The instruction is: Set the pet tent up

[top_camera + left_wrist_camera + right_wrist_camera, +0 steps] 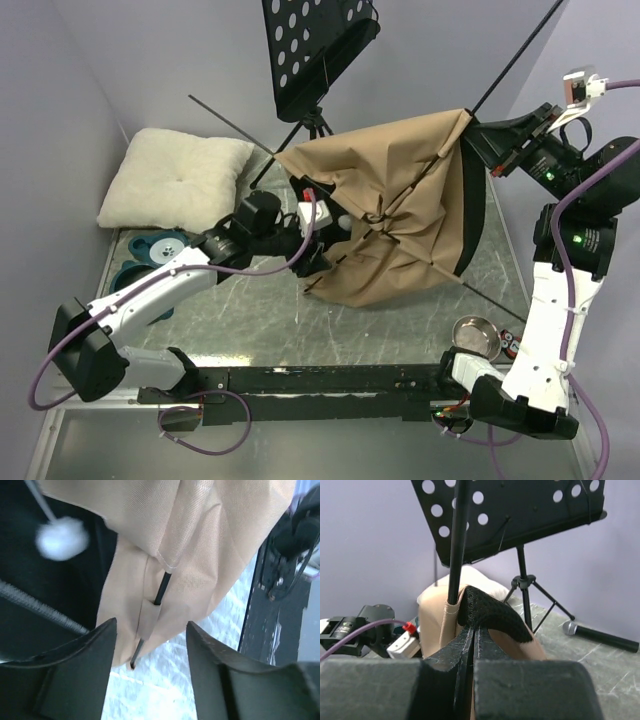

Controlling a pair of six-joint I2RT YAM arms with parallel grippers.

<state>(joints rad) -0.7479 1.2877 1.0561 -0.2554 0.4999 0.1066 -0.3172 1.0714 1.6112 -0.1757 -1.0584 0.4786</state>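
Note:
The tan-brown pet tent (400, 220) lies half-raised and crumpled in the middle of the table, with thin black poles (520, 55) crossing it. My right gripper (482, 140) is shut on the tent's far right corner and holds it up. In the right wrist view the gripper (474, 627) pinches the black mesh lining (490, 615) beside a pole (456, 555). My left gripper (322, 232) is at the tent's left edge. In the left wrist view it (150, 645) is open, and a pole end (134, 661) in a tan sleeve hangs between its fingers, untouched.
A cream pillow (178, 178) lies at the back left. A black music stand (315, 50) stands behind the tent. Blue bowls (150, 255) sit at the left, under my left arm. A steel bowl (476, 335) is near the right arm's base. A microphone (597, 636) lies on the table.

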